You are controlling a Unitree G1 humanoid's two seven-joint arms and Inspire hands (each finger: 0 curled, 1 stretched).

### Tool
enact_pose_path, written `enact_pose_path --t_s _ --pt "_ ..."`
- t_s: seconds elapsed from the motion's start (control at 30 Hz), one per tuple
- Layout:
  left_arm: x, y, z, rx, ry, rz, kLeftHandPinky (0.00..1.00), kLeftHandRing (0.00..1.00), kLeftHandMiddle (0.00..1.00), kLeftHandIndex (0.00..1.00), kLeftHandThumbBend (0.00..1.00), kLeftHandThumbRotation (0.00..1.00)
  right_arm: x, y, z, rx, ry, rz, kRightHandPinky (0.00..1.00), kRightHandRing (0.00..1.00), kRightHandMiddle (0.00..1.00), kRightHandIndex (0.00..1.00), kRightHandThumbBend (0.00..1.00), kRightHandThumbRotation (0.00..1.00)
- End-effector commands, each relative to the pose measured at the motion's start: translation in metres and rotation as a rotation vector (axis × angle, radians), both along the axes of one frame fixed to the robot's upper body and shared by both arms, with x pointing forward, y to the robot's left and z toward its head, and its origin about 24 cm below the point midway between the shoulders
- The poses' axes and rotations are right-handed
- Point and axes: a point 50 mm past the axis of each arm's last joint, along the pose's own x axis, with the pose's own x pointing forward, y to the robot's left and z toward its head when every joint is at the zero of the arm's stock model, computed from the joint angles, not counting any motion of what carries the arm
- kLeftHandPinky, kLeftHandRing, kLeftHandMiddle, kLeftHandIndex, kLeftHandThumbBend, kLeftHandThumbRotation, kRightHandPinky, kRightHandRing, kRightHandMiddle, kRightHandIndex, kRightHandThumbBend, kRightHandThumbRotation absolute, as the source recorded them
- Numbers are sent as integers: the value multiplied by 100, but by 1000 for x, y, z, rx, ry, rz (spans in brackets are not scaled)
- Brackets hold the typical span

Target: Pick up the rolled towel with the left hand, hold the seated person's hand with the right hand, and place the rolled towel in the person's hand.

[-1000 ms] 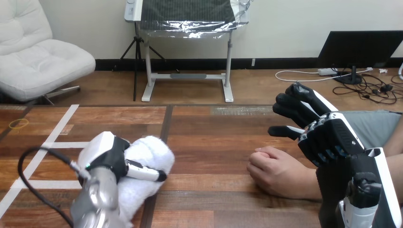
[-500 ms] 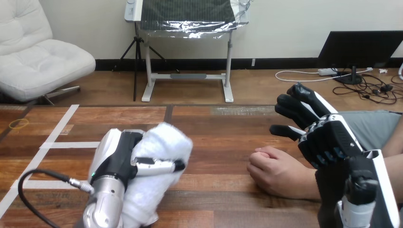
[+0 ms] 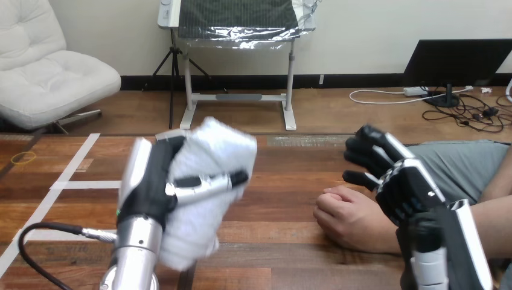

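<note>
The left hand (image 3: 151, 187) grips the white rolled towel (image 3: 211, 157), thumb and fingers curled round it, holding it upright above the left half of the wooden table (image 3: 284, 163). On the right, the person's hand (image 3: 347, 217) rests on the table as a loose fist. The right hand (image 3: 401, 187) hovers just beside it, over the wrist, fingers loosely extended and holding nothing.

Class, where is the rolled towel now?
The rolled towel is left of centre in the head view, gripped by the left hand, apart from the person's hand.
</note>
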Motion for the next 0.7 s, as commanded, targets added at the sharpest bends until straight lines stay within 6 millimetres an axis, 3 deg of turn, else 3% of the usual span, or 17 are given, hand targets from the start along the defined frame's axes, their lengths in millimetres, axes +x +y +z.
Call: enact_pose_path --t_s 0.0,0.37,0.5,0.67 --pt "-4 6 69 -104 -428 44 15 20 27 35 51 0 20 -7 7 -78 -77 -35 81 86 85 86 77 97" --pt "-7 6 67 -178 -502 40 16 21 28 35 49 0 29 -15 4 -176 -68 -53 83 88 86 86 83 94" --pt "-9 6 66 -199 -536 45 16 21 28 35 46 0 43 -36 7 -349 -72 -86 84 88 87 87 87 90" --pt "-10 6 65 -211 -539 47 16 21 28 35 44 0 47 -43 10 -402 -72 -109 81 87 88 87 90 86"
